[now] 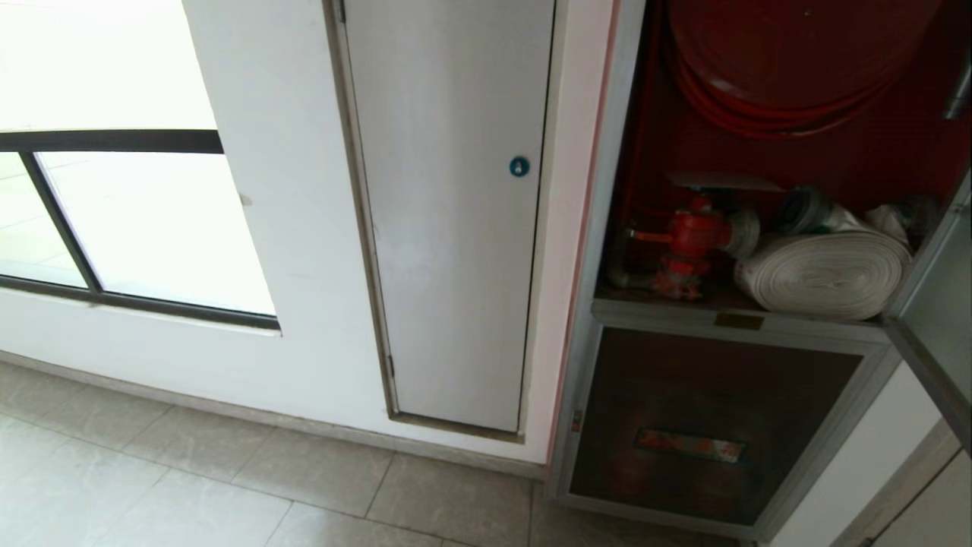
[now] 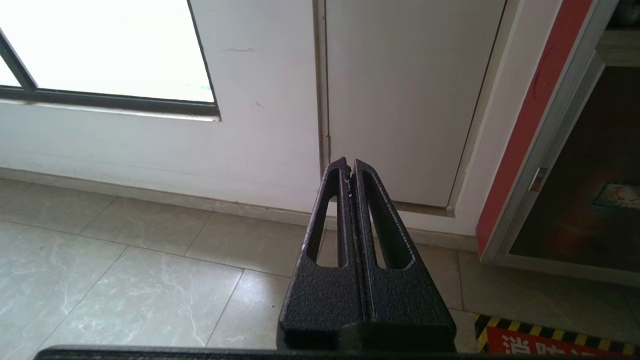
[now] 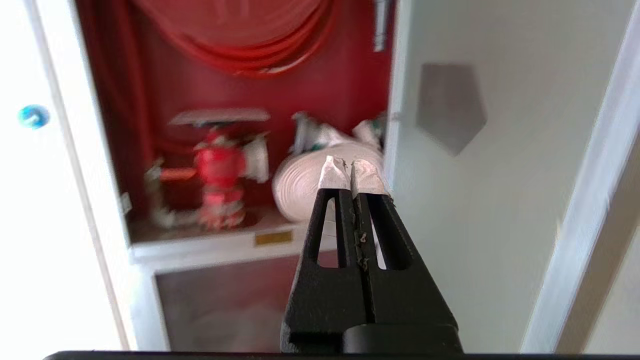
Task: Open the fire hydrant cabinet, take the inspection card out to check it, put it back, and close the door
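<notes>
The fire hydrant cabinet point(image 1: 600, 251) stands open, showing its red interior, a red hose reel point(image 1: 782, 68), a red valve point(image 1: 695, 239) and a white rolled hose point(image 1: 824, 273). A thin pale sheet, the inspection card point(image 1: 721, 181), lies flat on top of the valve, seen edge-on. The door point(image 1: 938, 304) is swung out to the right; the right wrist view shows its glass point(image 3: 475, 225) and the back of a five-sided sticker point(image 3: 450, 107). My right gripper point(image 3: 351, 167) is shut and empty, held back from the opening near the door's edge. My left gripper point(image 2: 348, 167) is shut, parked low.
A plain white narrow door with a round blue lock point(image 1: 519, 166) is left of the cabinet, and a window point(image 1: 114, 213) further left. Below the opening is a smaller dark panel point(image 1: 699, 425). A yellow-black floor marking point(image 2: 550, 340) lies before the cabinet.
</notes>
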You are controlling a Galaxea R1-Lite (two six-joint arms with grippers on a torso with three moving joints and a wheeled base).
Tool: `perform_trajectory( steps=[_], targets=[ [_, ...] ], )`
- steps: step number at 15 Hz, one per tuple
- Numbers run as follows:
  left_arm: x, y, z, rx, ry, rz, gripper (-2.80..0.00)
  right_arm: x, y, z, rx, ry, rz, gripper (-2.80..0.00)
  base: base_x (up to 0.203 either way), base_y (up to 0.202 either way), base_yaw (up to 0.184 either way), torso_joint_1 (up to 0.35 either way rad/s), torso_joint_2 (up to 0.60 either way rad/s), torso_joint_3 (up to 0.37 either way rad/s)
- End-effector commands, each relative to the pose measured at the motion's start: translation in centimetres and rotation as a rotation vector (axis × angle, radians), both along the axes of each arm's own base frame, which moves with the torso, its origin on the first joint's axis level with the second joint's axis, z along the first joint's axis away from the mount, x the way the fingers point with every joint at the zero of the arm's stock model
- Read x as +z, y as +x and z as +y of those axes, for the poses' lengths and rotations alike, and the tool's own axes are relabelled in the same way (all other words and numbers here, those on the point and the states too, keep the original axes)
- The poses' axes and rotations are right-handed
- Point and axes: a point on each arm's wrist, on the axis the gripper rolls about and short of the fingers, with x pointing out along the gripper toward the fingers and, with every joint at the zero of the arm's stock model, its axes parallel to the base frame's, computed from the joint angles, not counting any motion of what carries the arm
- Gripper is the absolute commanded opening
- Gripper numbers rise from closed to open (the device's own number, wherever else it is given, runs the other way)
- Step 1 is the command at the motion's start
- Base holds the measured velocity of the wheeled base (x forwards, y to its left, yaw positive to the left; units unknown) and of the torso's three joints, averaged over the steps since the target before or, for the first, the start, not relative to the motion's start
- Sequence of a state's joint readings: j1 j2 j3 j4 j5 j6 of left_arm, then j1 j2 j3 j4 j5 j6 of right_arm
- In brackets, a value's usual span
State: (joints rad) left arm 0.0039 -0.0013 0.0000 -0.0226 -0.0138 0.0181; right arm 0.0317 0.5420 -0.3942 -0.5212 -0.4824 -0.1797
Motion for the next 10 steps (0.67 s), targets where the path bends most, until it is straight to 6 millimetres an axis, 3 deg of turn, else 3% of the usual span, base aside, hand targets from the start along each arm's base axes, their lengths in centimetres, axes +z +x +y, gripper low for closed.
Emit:
perform_trajectory(
  steps=[1,6,10],
  targets=[
    [-0.2,0.1,0.0,0.001,0.000,0.008,-2.80,-1.3,-3.1,-0.1,0.014,0.001,-0.055,-2.80,0.000,0.000,0.000,0.000,0.00,0.000],
    [-0.2,0.1,0.0,0.001,0.000,0.008,-2.80,-6.1,-6.7,0.1,0.110,-0.009,0.011,-2.80,0.000,0.000,0.000,0.000,0.00,0.000],
    [-0.2,0.1,0.0,0.001,0.000,0.008,-2.80,-12.2,-5.7,0.7,0.345,-0.054,0.158,-2.80,0.000,0.000,0.000,0.000,0.00,0.000]
  ],
)
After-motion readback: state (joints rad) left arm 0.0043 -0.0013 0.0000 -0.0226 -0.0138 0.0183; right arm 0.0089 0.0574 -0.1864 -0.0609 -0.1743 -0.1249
